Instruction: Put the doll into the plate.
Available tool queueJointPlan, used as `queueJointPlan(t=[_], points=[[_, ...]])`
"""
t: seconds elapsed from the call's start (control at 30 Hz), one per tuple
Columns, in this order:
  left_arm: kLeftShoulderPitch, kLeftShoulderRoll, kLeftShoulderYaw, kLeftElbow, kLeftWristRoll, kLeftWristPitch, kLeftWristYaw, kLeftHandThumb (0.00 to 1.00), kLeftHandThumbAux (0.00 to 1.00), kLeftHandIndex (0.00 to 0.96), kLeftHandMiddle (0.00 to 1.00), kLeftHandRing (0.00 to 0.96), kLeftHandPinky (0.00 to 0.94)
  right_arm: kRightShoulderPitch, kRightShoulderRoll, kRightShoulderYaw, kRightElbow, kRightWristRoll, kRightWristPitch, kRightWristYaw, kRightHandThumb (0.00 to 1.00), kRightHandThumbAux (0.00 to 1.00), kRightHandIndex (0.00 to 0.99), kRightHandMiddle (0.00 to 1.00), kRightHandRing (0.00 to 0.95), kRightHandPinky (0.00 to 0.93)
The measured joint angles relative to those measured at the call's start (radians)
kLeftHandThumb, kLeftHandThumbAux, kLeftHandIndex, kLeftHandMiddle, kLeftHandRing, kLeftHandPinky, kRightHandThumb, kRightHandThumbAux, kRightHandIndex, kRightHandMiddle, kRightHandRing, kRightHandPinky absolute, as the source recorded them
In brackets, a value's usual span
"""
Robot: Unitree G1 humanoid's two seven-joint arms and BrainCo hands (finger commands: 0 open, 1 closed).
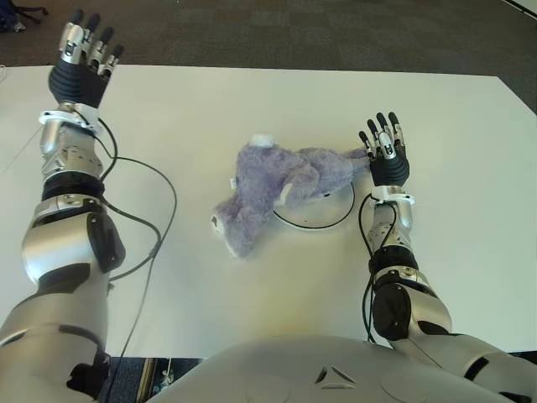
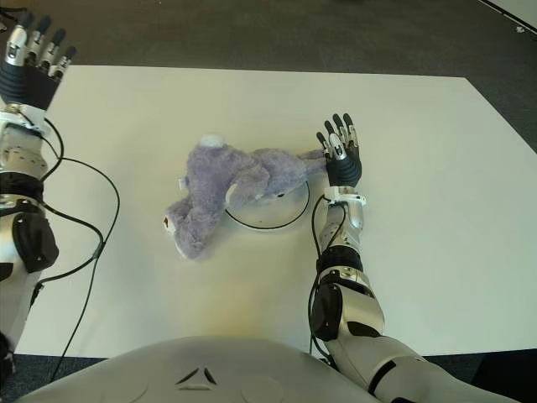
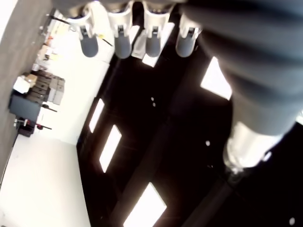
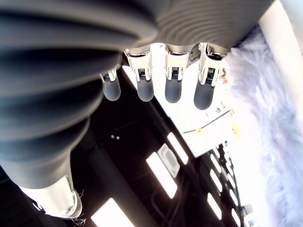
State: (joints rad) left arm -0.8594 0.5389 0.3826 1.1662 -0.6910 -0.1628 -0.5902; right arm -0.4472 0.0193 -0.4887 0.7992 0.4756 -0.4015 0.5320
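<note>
Right robot hand (image 1: 384, 151) is up with its fingers straight and spread, holding nothing, just beside one end of the purple doll (image 1: 268, 189). That doll lies partly on the white plate (image 1: 329, 214) and partly on the white desk (image 1: 470, 210). Far on the left, the left robot hand (image 1: 82, 60) is open and empty too.

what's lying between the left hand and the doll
White table with a looping black cable lies between the left hand and the doll, plain in the left eye view.

The right hand (image 4: 156, 87) holds nothing, fingers (image 4: 173, 90) extended beside the purple doll (image 4: 272, 137).
</note>
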Motion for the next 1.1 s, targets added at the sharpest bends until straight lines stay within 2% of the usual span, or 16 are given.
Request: queueJointPlan(t=[0.27, 0.57, 0.83, 1.1], points=[[-0.006, -0.11, -0.025, 0.089, 0.096, 0.032, 0.171, 0.0, 0.65, 0.026, 0.025, 0.01, 0.008, -0.001, 0.0, 0.0, 0.0, 0.0, 0.0, 0.001, 0.24, 0.722, 0.043, 0.085, 0.078, 0.139], [0.006, -0.229, -0.076, 0.124, 0.213, 0.015, 0.304, 0.0, 0.647, 0.003, 0.002, 0.0, 0.0, -0.001, 0.0, 0.0, 0.0, 0.0, 0.0, 0.007, 0.215, 0.743, 0.044, 0.083, 0.074, 0.133], [0.093, -0.337, -0.119, 0.131, 0.307, -0.104, 0.353, 0.0, 0.647, 0.0, 0.0, 0.0, 0.0, -0.001, -0.001, 0.0, 0.0, 0.0, 0.0, 0.007, 0.158, 0.754, 0.054, 0.086, 0.071, 0.117], [0.177, -0.395, -0.154, 0.119, 0.386, -0.309, 0.387, 0.0, 0.573, 0.0, 0.0, 0.0, 0.0, 0.0, -0.001, 0.0, 0.0, 0.0, 0.0, 0.008, 0.106, 0.707, 0.064, 0.097, 0.092, 0.148]])
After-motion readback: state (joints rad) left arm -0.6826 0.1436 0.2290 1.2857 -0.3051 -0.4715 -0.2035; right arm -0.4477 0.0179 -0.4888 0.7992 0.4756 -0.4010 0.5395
